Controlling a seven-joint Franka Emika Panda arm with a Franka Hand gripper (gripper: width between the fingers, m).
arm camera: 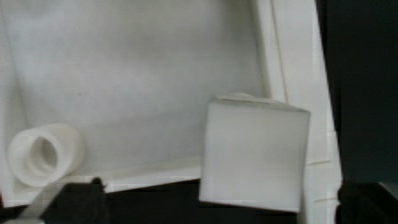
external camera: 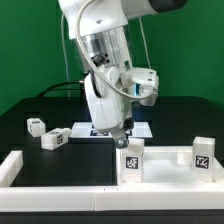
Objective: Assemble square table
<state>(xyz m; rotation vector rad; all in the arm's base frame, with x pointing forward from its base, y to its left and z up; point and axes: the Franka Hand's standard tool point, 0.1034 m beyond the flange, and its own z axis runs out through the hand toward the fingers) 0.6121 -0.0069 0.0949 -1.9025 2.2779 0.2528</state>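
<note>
Well, begin at the exterior view's left edge of the black desk. Two small white legs lie there on their sides. One loose leg is farther back, and the other loose leg is just beside it, nearer the front. Behind the arm the marker board lies flat.

The gripper hangs in the middle and points down. Its jaws stand wide apart with nothing in them. In the wrist view the dark fingers sit on either side of the standing leg and do not touch it. That leg is right under the gripper.

The tabletop lies upside down at the front of the desk, toward the exterior view's right, against the low white rail. Its hollow side faces up. The standing leg is upright at one of its corners. A second standing leg is upright at the next corner, well apart. A round socket on the hollow side has no leg in it.

The parts look like hard, smooth plastic, so they are probably light, stiff and a bit slippery. A leg is best pinched across its flat sides, near the middle. The tabletop looks too wide for the jaws, so its thin rim is the place to hold or push.
</note>
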